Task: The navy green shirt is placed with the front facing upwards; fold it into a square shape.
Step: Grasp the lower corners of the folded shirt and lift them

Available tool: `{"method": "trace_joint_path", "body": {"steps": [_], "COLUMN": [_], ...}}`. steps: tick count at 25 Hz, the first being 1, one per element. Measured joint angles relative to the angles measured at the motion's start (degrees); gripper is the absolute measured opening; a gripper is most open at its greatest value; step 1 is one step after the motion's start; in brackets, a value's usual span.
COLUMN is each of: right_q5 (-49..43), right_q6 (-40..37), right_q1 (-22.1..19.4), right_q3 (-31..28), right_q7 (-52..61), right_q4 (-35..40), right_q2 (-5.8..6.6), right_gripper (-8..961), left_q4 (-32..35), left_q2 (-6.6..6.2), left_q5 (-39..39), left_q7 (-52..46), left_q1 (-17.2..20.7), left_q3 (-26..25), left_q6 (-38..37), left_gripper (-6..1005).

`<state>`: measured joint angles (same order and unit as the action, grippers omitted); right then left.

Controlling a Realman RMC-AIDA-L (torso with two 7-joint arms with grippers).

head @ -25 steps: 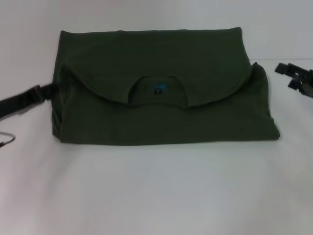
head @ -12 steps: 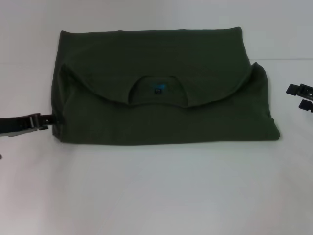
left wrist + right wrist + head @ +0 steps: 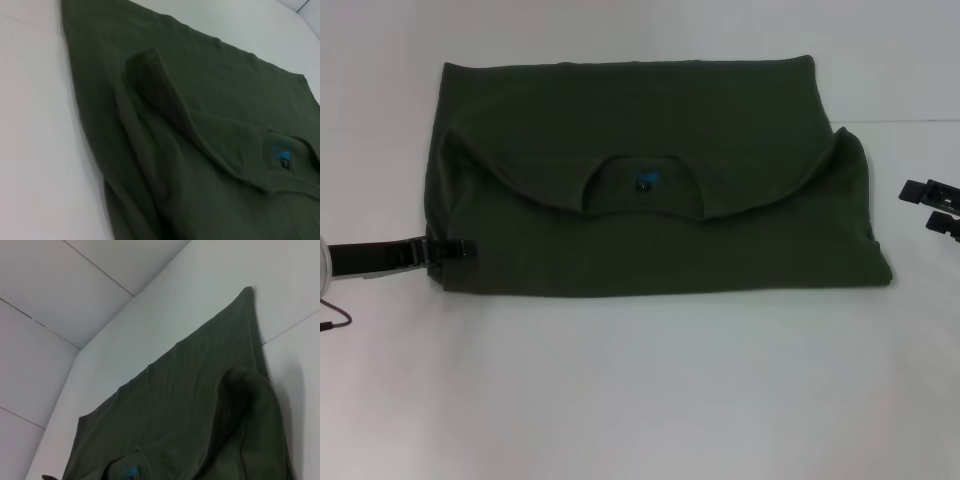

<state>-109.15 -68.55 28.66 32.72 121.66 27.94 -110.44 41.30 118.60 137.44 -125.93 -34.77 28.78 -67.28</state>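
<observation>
The navy green shirt [image 3: 650, 230] lies folded into a wide rectangle in the middle of the white table. Its upper part is folded down toward me, so the collar opening and a small blue-marked label [image 3: 642, 183] face up at the centre. My left gripper [image 3: 452, 248] comes in low from the left, with its tip over the shirt's near left edge. Beyond the shirt's right edge my right gripper [image 3: 932, 206] hovers open, a gap of bare table between them. The left wrist view shows the shirt [image 3: 200, 125] close up with its label [image 3: 282, 152]. The right wrist view shows the shirt's [image 3: 190, 405] right side.
The white table [image 3: 640, 400] has bare surface in front of the shirt and on both sides. A seam line in the table [image 3: 900, 122] runs behind the right gripper. A thin cable [image 3: 335, 322] loops at the left edge.
My left gripper has dropped toward me and slid right, from beside the shirt's left edge to over its near left corner. The right gripper moved down and stays off the cloth.
</observation>
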Motion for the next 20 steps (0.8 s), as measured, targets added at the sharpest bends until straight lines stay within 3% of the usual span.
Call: {"method": "trace_joint_path", "body": {"steps": [20], "right_q5": [0.0], "right_q6": [-0.79], "right_q1": [0.51], "right_q3": [0.15], "right_q7": [-0.28], "right_q4": [-0.37], "right_q2": [-0.11], "right_gripper": [928], "left_q4": [-0.17], "left_q2": [0.86], "left_q5": [0.51], "left_q7": [-0.47], "left_q1": [-0.28], "left_q3": [4.25], "left_q6": [2.43], "left_gripper": [632]}}
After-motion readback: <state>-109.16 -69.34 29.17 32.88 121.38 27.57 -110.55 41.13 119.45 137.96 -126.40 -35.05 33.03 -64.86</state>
